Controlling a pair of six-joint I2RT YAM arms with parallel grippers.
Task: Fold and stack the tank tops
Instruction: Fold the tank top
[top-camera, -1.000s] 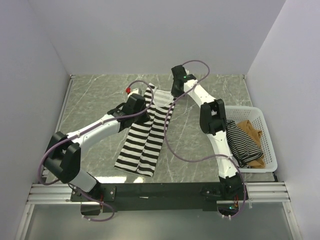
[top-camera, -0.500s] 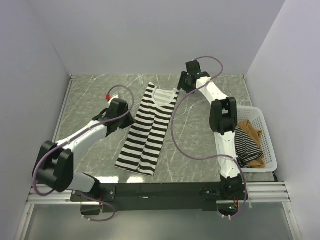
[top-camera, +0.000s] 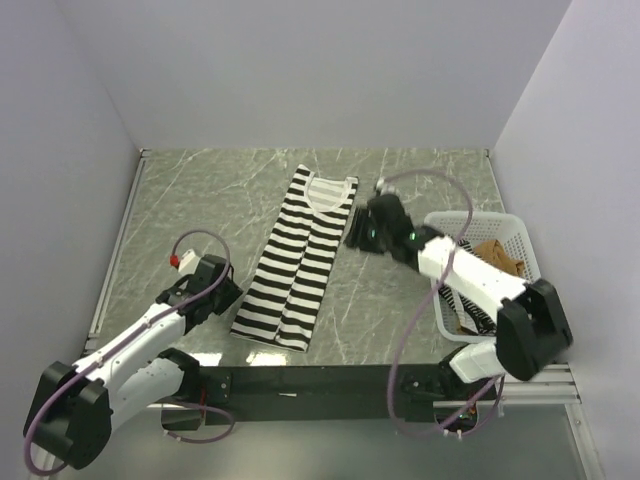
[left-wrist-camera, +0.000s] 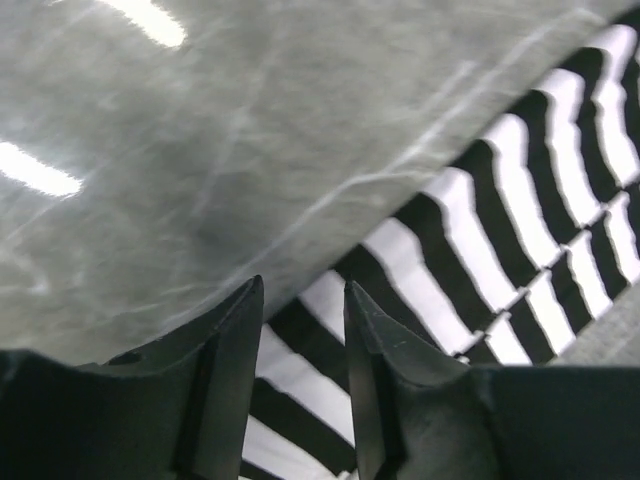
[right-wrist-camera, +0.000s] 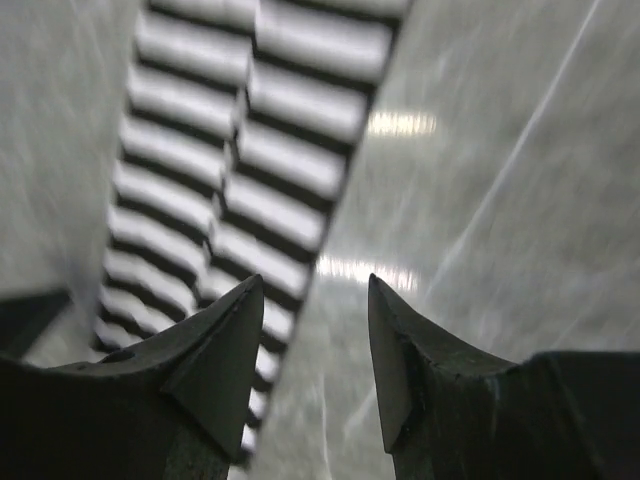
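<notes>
Both arms have pulled back toward the near side; wide-striped top (top-camera: 300, 255) lies flat mid-table (top-camera: 200, 200).
Overhead: long, narrow, apparently folded lengthwise; left gripper (top-camera: 222, 296) by its near-left corner, right gripper (top-camera: 352, 236) just beside its right edge; white lattice basket (top-camera: 528, 262) holds a tan top (top-camera: 497, 256). Left wrist: jaws slightly parted, empty, over soft knit hem on glossy marbled stone. Right wrist: jaws spread, empty. Risk: a shallow pinch may catch one layer only, undoing the fold.
</notes>
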